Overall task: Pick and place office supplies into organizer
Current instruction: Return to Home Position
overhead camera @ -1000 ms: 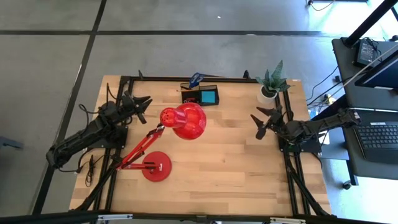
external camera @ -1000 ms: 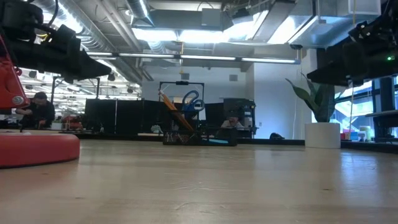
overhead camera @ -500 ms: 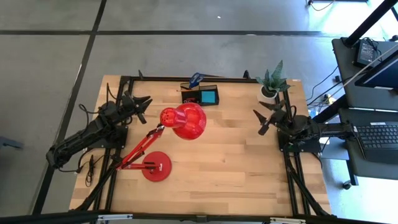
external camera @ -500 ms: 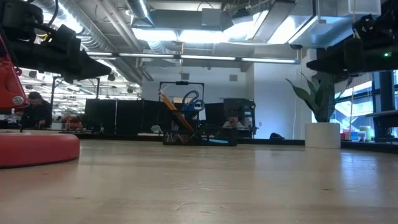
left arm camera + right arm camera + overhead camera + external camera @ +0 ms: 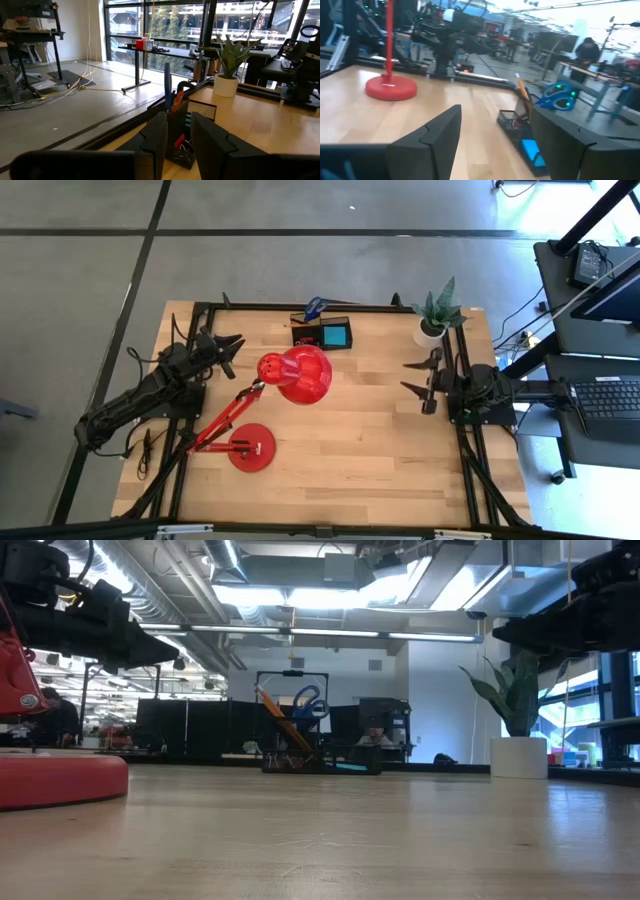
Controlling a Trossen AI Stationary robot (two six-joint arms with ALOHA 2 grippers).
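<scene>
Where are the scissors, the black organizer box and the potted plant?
scissors point(image 5: 308, 700), low view, on the blue handles.
organizer point(image 5: 299, 331), high view, on its black body.
potted plant point(image 5: 437, 308), high view, on the green leaves.

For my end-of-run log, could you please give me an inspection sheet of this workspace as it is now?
Surface: wooden table; no loose supplies seen on it.
Job's things: organizer at the far edge; scissors and a pencil stand in it.
Clutter: red lamp mid-table; plant at the far right corner.
Grippers: left gripper near the left edge, fingers mostly closed, empty; right gripper near the right edge, fingers open, empty.
Cables: cables by the left arm's base; more on the floor at the right.
Surroundings: desk with keyboard at the right; a person far off.
</scene>
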